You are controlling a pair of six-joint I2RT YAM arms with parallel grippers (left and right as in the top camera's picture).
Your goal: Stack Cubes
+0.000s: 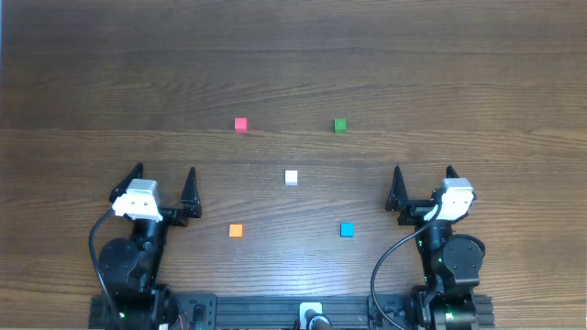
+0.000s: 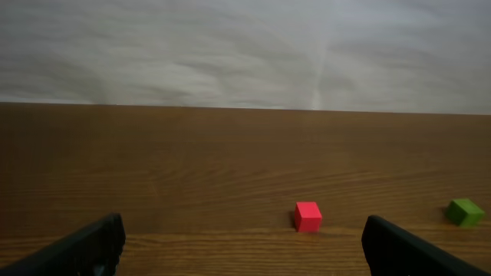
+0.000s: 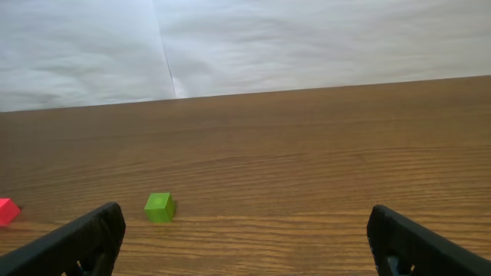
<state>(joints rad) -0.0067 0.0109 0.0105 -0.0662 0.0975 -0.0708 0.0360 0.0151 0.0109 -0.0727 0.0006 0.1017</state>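
Five small cubes lie apart on the wooden table. A pink cube [image 1: 240, 124] and a green cube [image 1: 340, 125] sit farthest from the arms, a white cube [image 1: 292, 177] is in the middle, and an orange cube [image 1: 236, 230] and a blue cube [image 1: 347, 229] are nearest the bases. My left gripper [image 1: 165, 180] is open at the left, with nothing between its fingers. My right gripper [image 1: 422, 181] is open at the right, also with nothing in it. The left wrist view shows the pink cube [image 2: 308, 216] and green cube [image 2: 466, 211] ahead; the right wrist view shows the green cube [image 3: 159, 207].
The wooden table [image 1: 459, 82] stretches wide beyond the cubes, bare toward its far edge. A pale wall [image 2: 230, 46] rises behind the table's far edge.
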